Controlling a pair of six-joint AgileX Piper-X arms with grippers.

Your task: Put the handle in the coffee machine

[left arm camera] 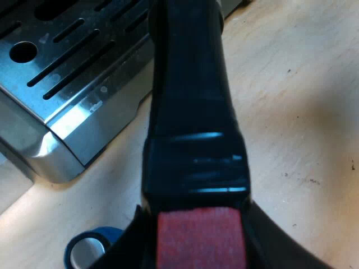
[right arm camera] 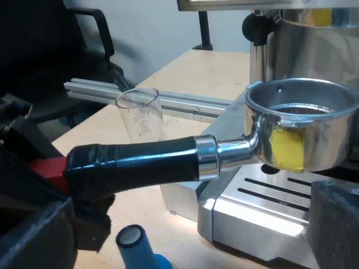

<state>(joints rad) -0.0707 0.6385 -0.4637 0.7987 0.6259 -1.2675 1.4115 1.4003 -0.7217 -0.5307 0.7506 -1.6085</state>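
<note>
The metal holder point(right arm camera: 303, 126) hangs level in the air in front of the espresso machine point(right arm camera: 314, 45), its basket above the slotted drip tray point(right arm camera: 269, 204). Its dark handle point(right arm camera: 134, 159) runs away from the machine to the red end point(right arm camera: 47, 168), where my left gripper point(right arm camera: 33, 157) grasps it. In the left wrist view my left gripper point(left arm camera: 199, 235) is shut on the handle point(left arm camera: 190, 112) at the red end point(left arm camera: 199, 238), over the table beside the tray's corner point(left arm camera: 61, 73). My right gripper point(right arm camera: 185, 246) stands open, its fingers point(right arm camera: 336, 224) wide apart below the holder.
A blue tamper point(right arm camera: 137, 244) stands on the wooden table point(right arm camera: 219, 67) beside the drip tray, under the handle; it shows too as the tamper point(left arm camera: 90, 252) beside the left fingers. A measuring glass point(right arm camera: 140, 115) stands behind the handle. An aluminium rail point(right arm camera: 174, 101) and a dark chair point(right arm camera: 56, 45) lie beyond.
</note>
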